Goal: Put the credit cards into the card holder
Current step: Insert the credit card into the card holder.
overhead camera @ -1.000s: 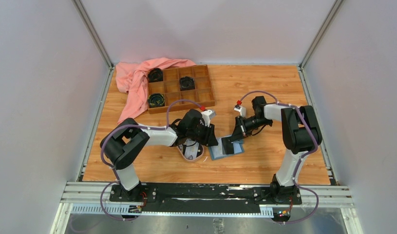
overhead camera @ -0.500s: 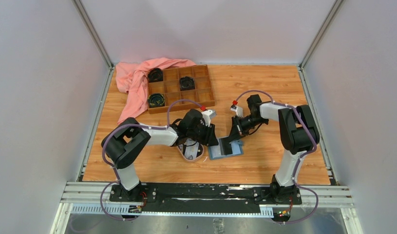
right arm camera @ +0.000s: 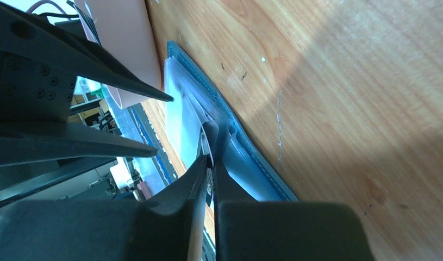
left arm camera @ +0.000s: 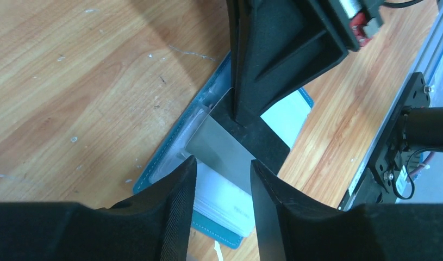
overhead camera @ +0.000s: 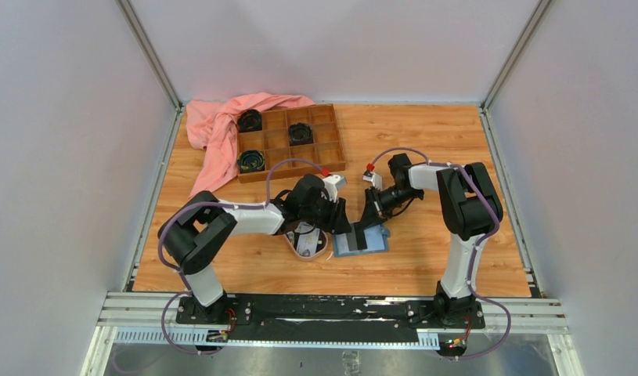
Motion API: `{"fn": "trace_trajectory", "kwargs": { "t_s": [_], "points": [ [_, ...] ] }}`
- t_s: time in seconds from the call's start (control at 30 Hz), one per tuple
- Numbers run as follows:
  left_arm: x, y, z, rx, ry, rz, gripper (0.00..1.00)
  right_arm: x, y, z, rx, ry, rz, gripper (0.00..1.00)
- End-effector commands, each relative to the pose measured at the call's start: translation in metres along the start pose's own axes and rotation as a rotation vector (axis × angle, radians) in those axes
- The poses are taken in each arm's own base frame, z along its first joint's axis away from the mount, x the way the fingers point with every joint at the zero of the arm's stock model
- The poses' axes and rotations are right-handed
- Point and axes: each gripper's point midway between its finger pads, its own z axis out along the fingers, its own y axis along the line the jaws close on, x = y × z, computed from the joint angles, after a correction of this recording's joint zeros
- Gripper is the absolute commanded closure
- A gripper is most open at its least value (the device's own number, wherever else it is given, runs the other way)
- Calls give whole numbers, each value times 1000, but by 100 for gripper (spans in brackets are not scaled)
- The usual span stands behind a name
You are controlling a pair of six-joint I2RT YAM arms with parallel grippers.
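Wood tabletop [overhead camera: 425,141], open blue card holder [left arm camera: 170,157] w/ black card [left arm camera: 230,149], R hand [right arm camera: 210,142] tight on card, L hand [left arm camera: 223,163] released.

Each arm is built from white tubular links joined by black cylindrical joint housings: left arm [overhead camera: 249,217], right arm [overhead camera: 462,262]. A lilac cable [overhead camera: 168,233] runs along the outside of each arm in loose loops and ends at a red connector [overhead camera: 326,173] beside the wrist. A white bracket [overhead camera: 336,182] sits at each wrist. Both bases are fixed to one black base plate [overhead camera: 331,307]. The left gripper [left arm camera: 223,163] has two matte black fingers [left arm camera: 175,206] with finely textured inner faces. The right gripper [right arm camera: 210,163] has black wedge-shaped fingers with raised triangular bracing ribs on their outer faces.
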Motion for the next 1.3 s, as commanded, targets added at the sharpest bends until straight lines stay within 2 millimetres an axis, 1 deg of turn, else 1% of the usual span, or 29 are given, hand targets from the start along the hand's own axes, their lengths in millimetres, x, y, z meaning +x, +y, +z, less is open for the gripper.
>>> {"fn": "trace_trajectory", "kwargs": {
  "t_s": [0.0, 0.07, 0.17, 0.27, 0.33, 0.43, 0.57, 0.6, 0.63, 0.67, 0.7, 0.73, 0.8, 0.87, 1.0, 1.03, 1.2, 1.27],
  "points": [
    [-17, -11, -18, -18, -55, 30, 54, 3, -1, 7, 2, 15, -16, 87],
    [-17, -10, -23, -40, -57, 30, 53, 1, 3, 6, -7, 8, -34, 78],
    [-9, -1, -27, -103, -41, 30, 50, -2, 8, 0, 13, -4, -93, 65],
    [-2, 3, -28, -155, -25, 35, 43, -5, 10, -8, 61, -13, -170, 55],
    [-1, 4, -28, -180, -27, 34, 42, -6, 12, -11, 88, -15, -208, 52],
    [-3, 10, -32, -241, -45, 28, 42, -6, 13, -13, 137, -1, -266, 49],
    [-6, 21, -36, -318, -53, 37, 48, -7, 11, -20, 212, 8, -348, 49],
    [-8, 22, -36, -328, -52, 46, 50, -8, 10, -23, 243, 11, -374, 52],
    [-9, 23, -37, -339, -47, 56, 54, -7, 8, -25, 262, 14, -393, 60],
    [-9, 24, -37, -345, -39, 64, 61, -7, 8, -26, 279, 18, -413, 69],
    [-8, 25, -37, -353, -21, 72, 65, -7, 6, -27, 295, 24, -419, 79],
    [-6, 28, -38, -373, -2, 82, 67, -5, 4, -26, 303, 34, -421, 85],
    [-6, 33, -36, -402, 26, 97, 69, 0, 3, -23, 302, 56, -414, 91],
    [-5, 34, -32, -403, 49, 110, 77, 3, 0, -20, 311, 79, -398, 95],
    [2, 40, -25, -419, 108, 116, 91, 8, -10, -18, 346, 101, -367, 99],
    [5, 42, -25, -421, 123, 115, 93, 9, -11, -18, 344, 104, -362, 100],
    [21, 46, -27, -440, 188, 106, 95, 16, -12, -12, 327, 124, -331, 100],
    [26, 42, -27, -414, 212, 97, 95, 18, -12, -9, 310, 130, -311, 100]
  ]
}}
